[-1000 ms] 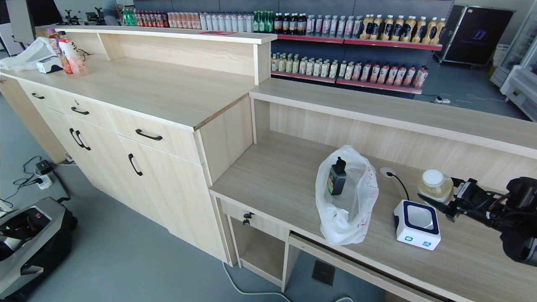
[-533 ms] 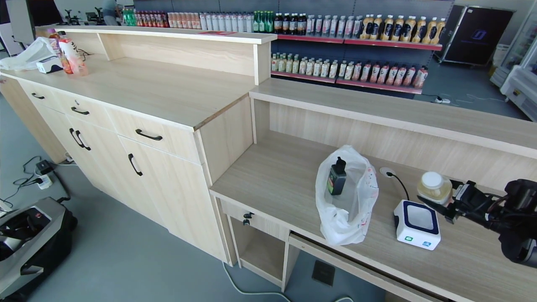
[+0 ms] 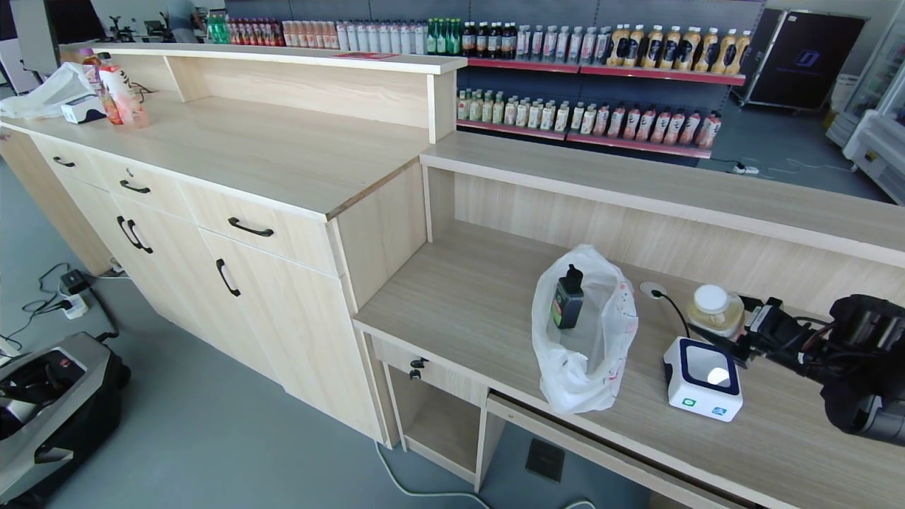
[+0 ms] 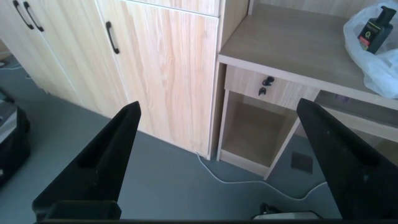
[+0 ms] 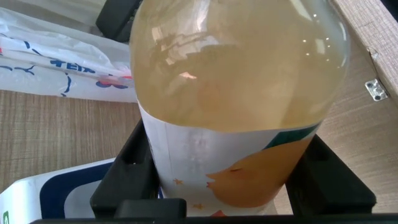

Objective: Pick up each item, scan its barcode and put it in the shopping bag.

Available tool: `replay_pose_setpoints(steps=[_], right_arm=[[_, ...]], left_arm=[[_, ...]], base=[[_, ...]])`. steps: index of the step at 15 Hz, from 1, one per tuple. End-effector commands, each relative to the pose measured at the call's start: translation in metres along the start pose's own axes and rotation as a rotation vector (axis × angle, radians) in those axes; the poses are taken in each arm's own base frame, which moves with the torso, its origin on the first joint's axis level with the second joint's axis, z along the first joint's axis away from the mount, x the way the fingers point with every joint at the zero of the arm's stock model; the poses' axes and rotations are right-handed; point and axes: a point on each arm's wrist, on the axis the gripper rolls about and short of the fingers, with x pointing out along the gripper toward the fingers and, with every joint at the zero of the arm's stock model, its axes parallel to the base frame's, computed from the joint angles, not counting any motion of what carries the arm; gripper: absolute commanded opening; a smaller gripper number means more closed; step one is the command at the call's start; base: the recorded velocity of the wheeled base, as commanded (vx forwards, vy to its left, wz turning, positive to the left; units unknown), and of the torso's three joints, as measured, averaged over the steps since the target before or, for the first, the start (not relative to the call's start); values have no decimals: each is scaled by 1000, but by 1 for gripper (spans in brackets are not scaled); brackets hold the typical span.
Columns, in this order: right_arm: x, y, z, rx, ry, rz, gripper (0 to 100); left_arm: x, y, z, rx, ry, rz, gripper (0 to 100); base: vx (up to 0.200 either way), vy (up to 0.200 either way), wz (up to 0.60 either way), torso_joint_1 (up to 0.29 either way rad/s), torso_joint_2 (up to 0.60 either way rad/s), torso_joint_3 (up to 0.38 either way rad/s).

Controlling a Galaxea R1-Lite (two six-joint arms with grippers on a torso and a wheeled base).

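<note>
Clamping the juice bottle [image 3: 713,311] around its labelled middle by the scanner [image 3: 703,378], our right gripper [image 3: 732,332] holds what we judge heavy and slippery.

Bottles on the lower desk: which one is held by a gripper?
The pale yellow bottle with the white cap, clamped in the right gripper beside the scanner. The dark bottle stands inside the shopping bag, with no gripper on it.

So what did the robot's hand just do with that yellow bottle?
The right hand, keeping its hold, carried the juice bottle slightly to the robot's left, toward the scanner. The shopping bag, the dark bottle inside it and the scanner stayed put.
</note>
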Motion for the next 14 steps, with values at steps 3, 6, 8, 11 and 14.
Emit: replay_pose_setpoints(steps=[3,6,8,11,14], right_arm=[[4,1,-3,-4,11,-9,0],[4,2,-3,0,14,-7,0],[5,3,-3,-2,12,-5,0],[6,3,-2,-1,11,-4,0],[8,3,-1,-3,6,-2,0]], left_arm=[[0,0,0,1,0,0,100],[0,0,0,1,0,0,100],[0,0,0,1,1,0,100],[0,0,0,1,0,0,100],[0,0,0,1,1,0,100]], base=[[0,0,0,0,0,0],[0,0,0,0,0,0],[0,0,0,0,0,0],[0,0,0,0,0,0],[0,0,0,0,0,0]])
